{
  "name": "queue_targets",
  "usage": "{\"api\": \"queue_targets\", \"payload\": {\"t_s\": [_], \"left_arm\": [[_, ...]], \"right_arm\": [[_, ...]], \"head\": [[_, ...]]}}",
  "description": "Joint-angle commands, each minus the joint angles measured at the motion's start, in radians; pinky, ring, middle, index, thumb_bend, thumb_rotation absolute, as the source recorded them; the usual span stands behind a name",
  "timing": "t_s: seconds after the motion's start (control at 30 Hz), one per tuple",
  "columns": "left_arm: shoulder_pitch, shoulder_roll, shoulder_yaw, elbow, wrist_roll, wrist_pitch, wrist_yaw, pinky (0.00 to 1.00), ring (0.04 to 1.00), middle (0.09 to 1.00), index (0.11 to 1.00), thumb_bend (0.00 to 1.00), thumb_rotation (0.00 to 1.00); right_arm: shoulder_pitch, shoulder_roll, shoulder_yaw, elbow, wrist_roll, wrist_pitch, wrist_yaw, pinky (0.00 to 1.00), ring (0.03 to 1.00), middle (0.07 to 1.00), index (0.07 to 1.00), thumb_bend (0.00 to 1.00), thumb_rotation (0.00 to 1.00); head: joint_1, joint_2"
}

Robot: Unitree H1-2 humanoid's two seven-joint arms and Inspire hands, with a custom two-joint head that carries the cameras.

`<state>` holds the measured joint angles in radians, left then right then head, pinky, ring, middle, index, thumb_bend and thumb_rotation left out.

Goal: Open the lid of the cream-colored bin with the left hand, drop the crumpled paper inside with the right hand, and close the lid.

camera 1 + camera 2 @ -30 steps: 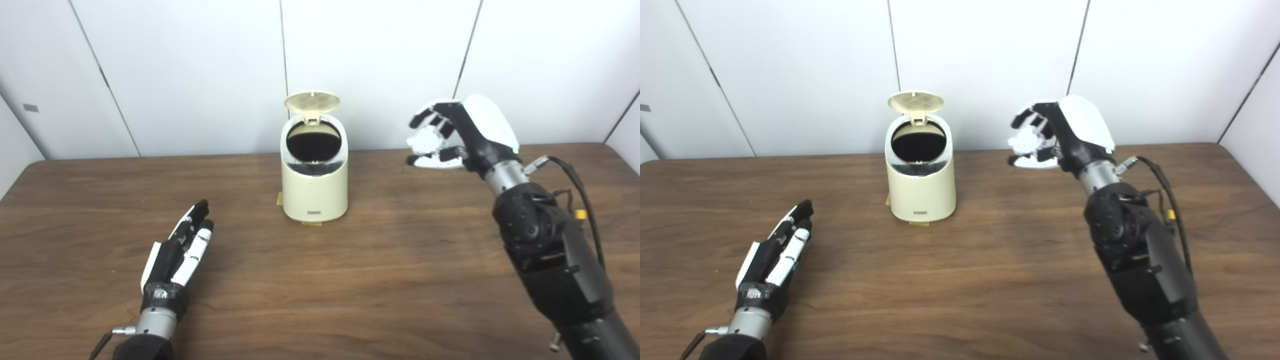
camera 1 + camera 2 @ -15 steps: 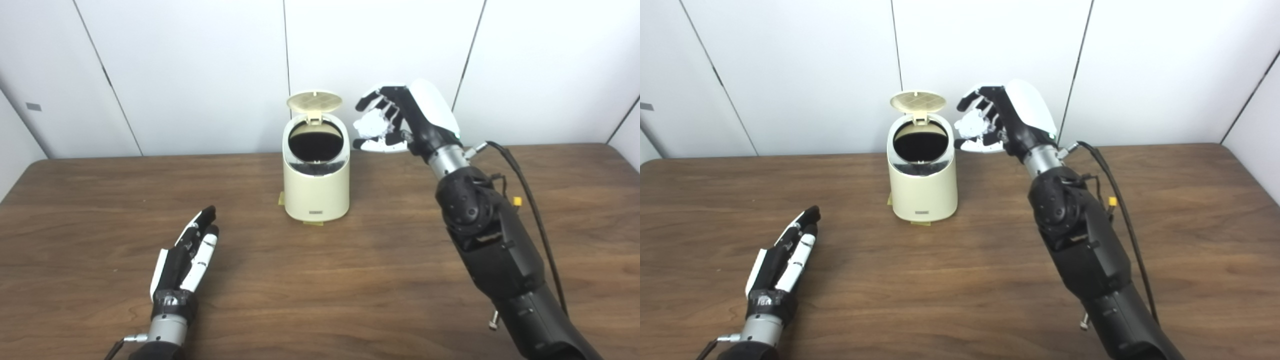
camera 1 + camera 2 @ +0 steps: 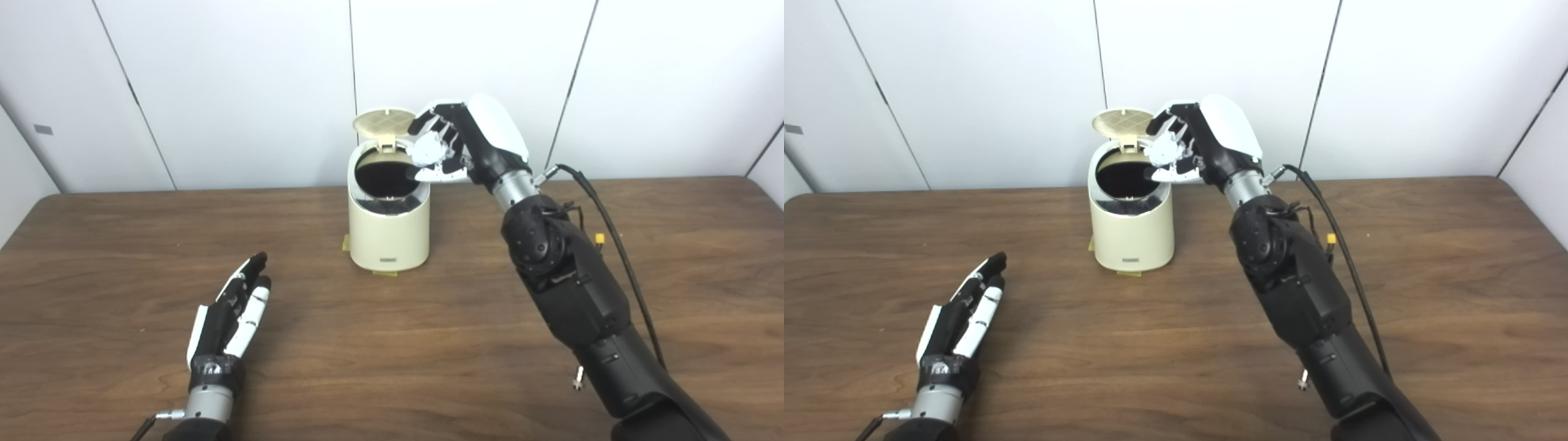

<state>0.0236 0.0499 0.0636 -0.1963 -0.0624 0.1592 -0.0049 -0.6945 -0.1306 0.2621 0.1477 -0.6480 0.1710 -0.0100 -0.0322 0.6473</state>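
The cream-colored bin (image 3: 388,236) stands at the back middle of the table, its round lid (image 3: 382,123) swung up and open over the dark mouth (image 3: 384,176). My right hand (image 3: 460,142) is shut on the white crumpled paper (image 3: 429,149) and holds it above the bin's right rim, next to the lid. In the right eye view the hand (image 3: 1195,144) and paper (image 3: 1166,150) sit over the rim too. My left hand (image 3: 229,312) is raised above the table at the front left, fingers straight and empty, well apart from the bin.
The brown wooden table (image 3: 429,343) reaches to a white panelled wall (image 3: 245,86) behind the bin. A black cable (image 3: 618,239) runs along my right forearm. Small yellow tape tabs (image 3: 345,244) mark the bin's base.
My right hand has carried the paper leftward from the back right of the table to above the bin's right rim. My left hand has stayed raised above the table. The view has shifted slightly.
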Motion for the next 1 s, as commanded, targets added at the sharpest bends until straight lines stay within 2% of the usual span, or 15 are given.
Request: {"api": "queue_targets", "payload": {"t_s": [0.0,0.23,0.5,0.67,0.7,0.73,0.8,0.9,0.97], "left_arm": [[-0.013,-0.006,-0.01,-0.025,0.01,-0.014,0.001,1.0,0.985,0.935,0.907,0.44,0.54],[-0.018,-0.014,-0.013,-0.032,0.015,-0.008,0.009,1.0,0.983,0.935,0.908,0.43,0.53],[-0.016,-0.018,-0.016,-0.043,0.025,-0.001,0.014,1.0,0.996,0.94,0.919,0.43,0.55],[-0.014,-0.027,-0.013,-0.051,0.022,-0.001,0.013,1.0,0.993,0.937,0.912,0.43,0.54],[-0.014,-0.029,-0.012,-0.054,0.016,0.002,0.012,1.0,0.994,0.938,0.908,0.43,0.54],[-0.015,-0.031,-0.009,-0.056,0.008,0.003,0.01,1.0,0.997,0.94,0.906,0.43,0.54],[-0.015,-0.033,-0.008,-0.061,0.0,0.007,0.007,1.0,1.0,0.952,0.905,0.42,0.54],[-0.015,-0.033,-0.01,-0.069,-0.002,0.018,0.003,1.0,1.0,0.956,0.891,0.43,0.54],[-0.014,-0.033,-0.008,-0.077,-0.024,0.027,-0.006,1.0,1.0,0.963,0.877,0.42,0.53]], "right_arm": [[-0.065,0.003,0.003,-0.04,-0.014,-0.032,-0.021,0.28,0.381,0.479,0.57,0.48,0.0],[-0.072,0.019,0.013,-0.031,-0.016,-0.025,-0.013,0.3,0.383,0.482,0.565,0.49,0.0],[-0.07,0.042,0.026,-0.007,-0.019,-0.045,-0.036,0.3,0.386,0.49,0.56,0.49,0.0],[-0.07,0.028,0.029,-0.003,-0.008,-0.034,0.005,0.32,0.44,0.523,0.524,0.49,0.0],[-0.07,0.022,0.033,-0.008,-0.014,-0.025,0.019,0.33,0.457,0.532,0.504,0.5,0.0],[-0.07,0.017,0.037,-0.014,-0.021,-0.015,0.033,0.43,0.531,0.531,0.488,0.51,0.0],[-0.07,0.012,0.04,-0.018,-0.027,-0.009,0.045,0.6,0.661,0.658,0.492,0.52,0.1],[-0.067,0.012,0.043,-0.02,-0.037,-0.004,0.047,0.65,0.71,0.709,0.493,0.52,0.14],[-0.063,0.015,0.04,-0.022,-0.032,-0.003,0.05,0.65,0.703,0.702,0.492,0.52,0.14]], "head": [[0.0,0.001],[0.004,0.001],[0.01,0.004],[0.019,0.008],[0.019,0.008],[0.019,0.008],[0.019,0.008],[0.018,0.009],[0.017,0.007]]}}
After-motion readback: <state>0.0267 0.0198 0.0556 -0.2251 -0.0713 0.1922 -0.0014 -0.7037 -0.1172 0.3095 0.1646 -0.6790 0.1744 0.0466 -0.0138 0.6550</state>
